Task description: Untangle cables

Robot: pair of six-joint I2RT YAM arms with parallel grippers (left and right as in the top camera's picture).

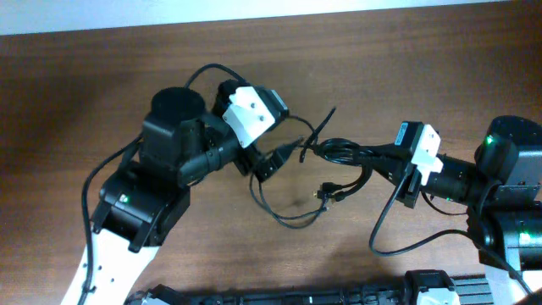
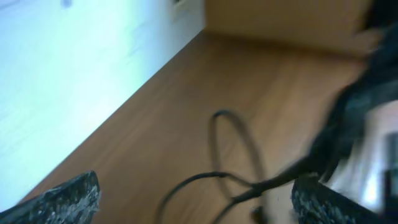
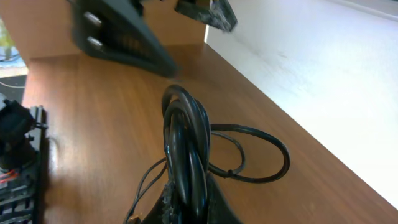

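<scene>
this is looking like a robotics lab or test room. a brown wood-grain table (image 1: pixel 102 76) is filling nearly the whole overhead view, with a plain pale wall (image 1: pixel 85 13) running along the top edge. two black-and-white robot arms, one (image 1: pixel 169 144) at centre left and one (image 1: pixel 500 169) at the right edge, are reaching over it. black equipment with loose wiring (image 3: pixel 18 155) is sitting at the lower left of the right wrist view.

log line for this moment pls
left end effector: open, near cables | right end effector: shut on cables | cables: tangled
</scene>
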